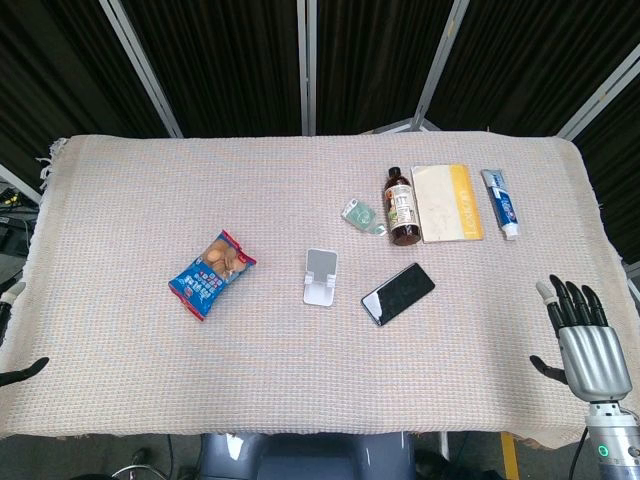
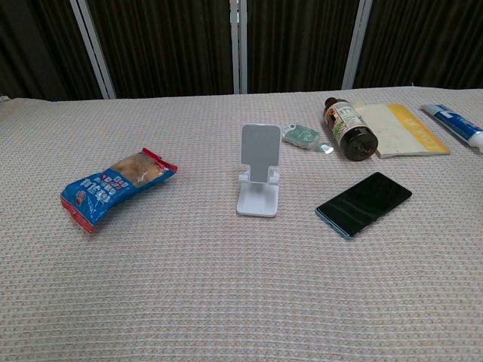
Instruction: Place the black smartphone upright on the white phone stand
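Black smartphone [image 1: 398, 293] flat, screen up, just right of white phone stand [image 1: 320, 276], untouched. Stand empty, backrest raised, ready to receive. Right hand [image 1: 583, 340] spread, empty, well right of stand; left hand [image 1: 15, 372] barely visible, state unclear

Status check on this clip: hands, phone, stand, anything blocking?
Right robot hand open at table's right edge; left robot hand barely in view, state unclear. Black smartphone flat on cloth, untouched. White phone stand empty beside it. Path clear.
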Controlling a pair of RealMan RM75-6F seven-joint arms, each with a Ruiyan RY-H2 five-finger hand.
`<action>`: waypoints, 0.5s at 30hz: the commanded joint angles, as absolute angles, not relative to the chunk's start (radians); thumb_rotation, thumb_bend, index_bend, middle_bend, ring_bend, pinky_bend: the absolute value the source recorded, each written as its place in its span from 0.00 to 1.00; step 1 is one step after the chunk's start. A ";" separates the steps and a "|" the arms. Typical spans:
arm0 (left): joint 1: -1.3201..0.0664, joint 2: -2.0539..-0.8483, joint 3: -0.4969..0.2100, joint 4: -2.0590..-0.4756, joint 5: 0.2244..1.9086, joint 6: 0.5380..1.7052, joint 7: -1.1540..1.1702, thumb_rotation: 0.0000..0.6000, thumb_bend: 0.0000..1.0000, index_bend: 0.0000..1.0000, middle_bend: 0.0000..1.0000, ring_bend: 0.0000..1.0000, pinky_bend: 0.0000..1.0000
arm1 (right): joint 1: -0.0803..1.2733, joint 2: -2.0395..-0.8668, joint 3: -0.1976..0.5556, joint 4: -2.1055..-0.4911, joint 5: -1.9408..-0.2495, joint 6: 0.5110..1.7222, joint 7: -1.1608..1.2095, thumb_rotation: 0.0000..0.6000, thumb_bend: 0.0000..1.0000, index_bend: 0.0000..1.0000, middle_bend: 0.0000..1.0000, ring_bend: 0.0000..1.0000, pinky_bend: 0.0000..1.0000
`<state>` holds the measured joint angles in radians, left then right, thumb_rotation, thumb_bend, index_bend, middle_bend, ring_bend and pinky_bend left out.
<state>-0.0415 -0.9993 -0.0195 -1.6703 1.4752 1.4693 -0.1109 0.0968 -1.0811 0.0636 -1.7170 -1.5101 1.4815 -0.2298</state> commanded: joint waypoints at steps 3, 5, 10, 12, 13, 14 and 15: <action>-0.043 -0.999 -0.020 -1.669 1.471 1.464 -0.113 1.00 0.00 0.00 0.00 0.00 0.00 | 0.103 -1.084 0.059 -1.714 -1.504 1.459 -0.229 1.00 0.00 0.00 0.00 0.00 0.00; -0.044 -0.998 -0.023 -1.669 1.465 1.460 -0.118 1.00 0.00 0.00 0.00 0.00 0.00 | 0.115 -1.083 0.057 -1.713 -1.499 1.432 -0.222 1.00 0.00 0.00 0.00 0.00 0.00; -0.049 -0.998 -0.029 -1.667 1.452 1.452 -0.124 1.00 0.00 0.00 0.00 0.00 0.00 | 0.198 -1.081 0.063 -1.687 -1.529 1.313 -0.167 1.00 0.00 0.00 0.00 0.00 0.00; -0.051 -0.998 -0.030 -1.669 1.452 1.450 -0.122 1.00 0.00 0.00 0.00 0.00 0.00 | 0.228 -1.084 0.064 -1.666 -1.551 1.278 -0.152 1.00 0.00 0.00 0.00 0.00 0.00; -0.052 -0.998 -0.030 -1.670 1.452 1.450 -0.120 1.00 0.00 0.00 0.00 0.00 0.00 | 0.250 -1.087 0.064 -1.650 -1.568 1.254 -0.139 1.00 0.00 0.00 0.00 0.00 0.00; -0.053 -0.999 -0.031 -1.672 1.452 1.449 -0.114 1.00 0.00 0.00 0.00 0.00 0.00 | 0.285 -1.093 0.063 -1.622 -1.596 1.216 -0.116 1.00 0.00 0.00 0.00 0.00 0.00; -0.053 -1.001 -0.030 -1.674 1.452 1.448 -0.107 1.00 0.00 0.00 0.00 0.00 0.00 | 0.322 -1.101 0.062 -1.591 -1.627 1.181 -0.086 1.00 0.00 0.00 0.00 0.00 0.00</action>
